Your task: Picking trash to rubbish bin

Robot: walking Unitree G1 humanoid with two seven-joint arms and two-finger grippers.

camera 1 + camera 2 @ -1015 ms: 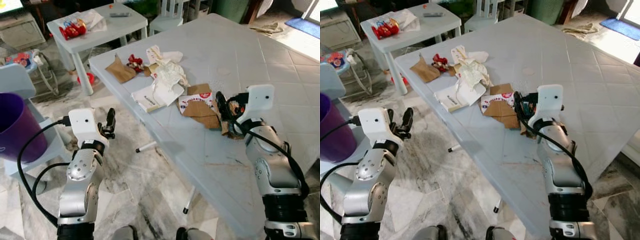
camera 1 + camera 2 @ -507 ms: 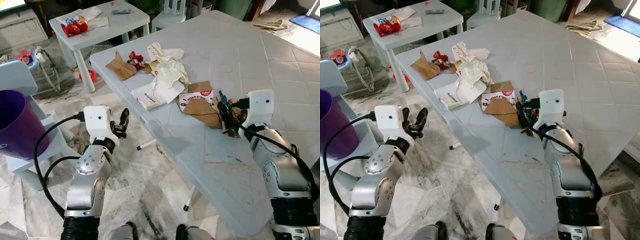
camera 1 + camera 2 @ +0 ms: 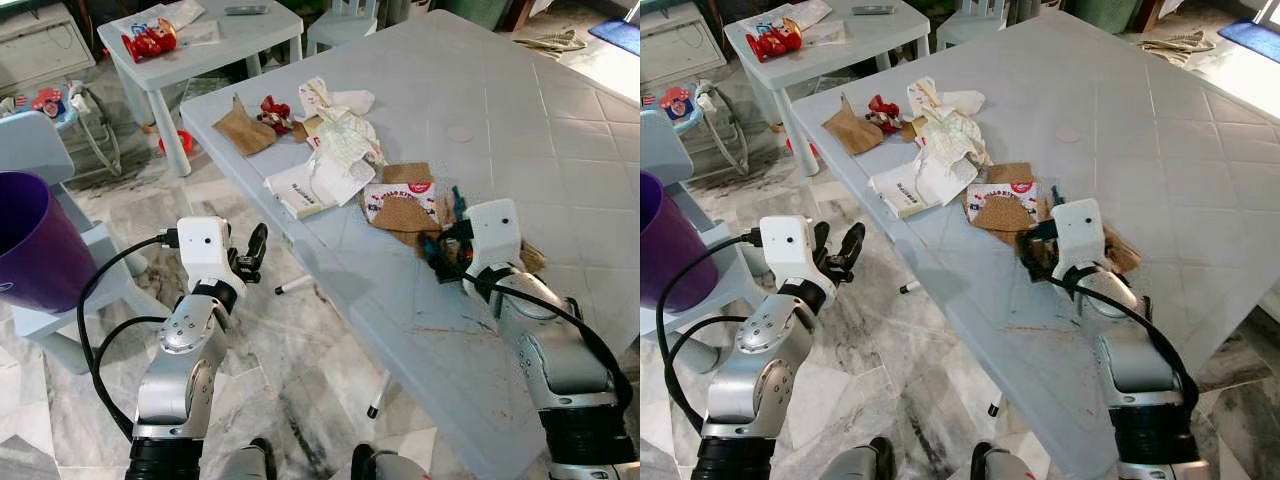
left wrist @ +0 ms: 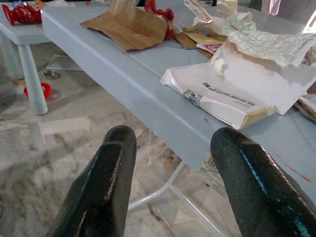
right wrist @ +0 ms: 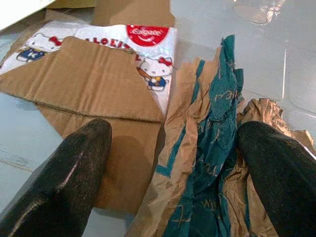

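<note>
right gripper (image 5: 173, 168) | fingers spread, straddling crumpled brown-and-teal paper wrapper (image 5: 207, 163) on grey table (image 3: 520, 120), beside torn cardboard (image 5: 84, 79) | judged light, soft, crushable; best pinched at raised central fold | left gripper (image 4: 173, 163) spread, idle off table edge

"Colgate" logo on Hello Kitty packaging (image 5: 148, 37)

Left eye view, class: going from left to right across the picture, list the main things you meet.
Purple bin → left gripper → white carton → Hello Kitty packet → right gripper, over the brown and teal paper scrap.
</note>
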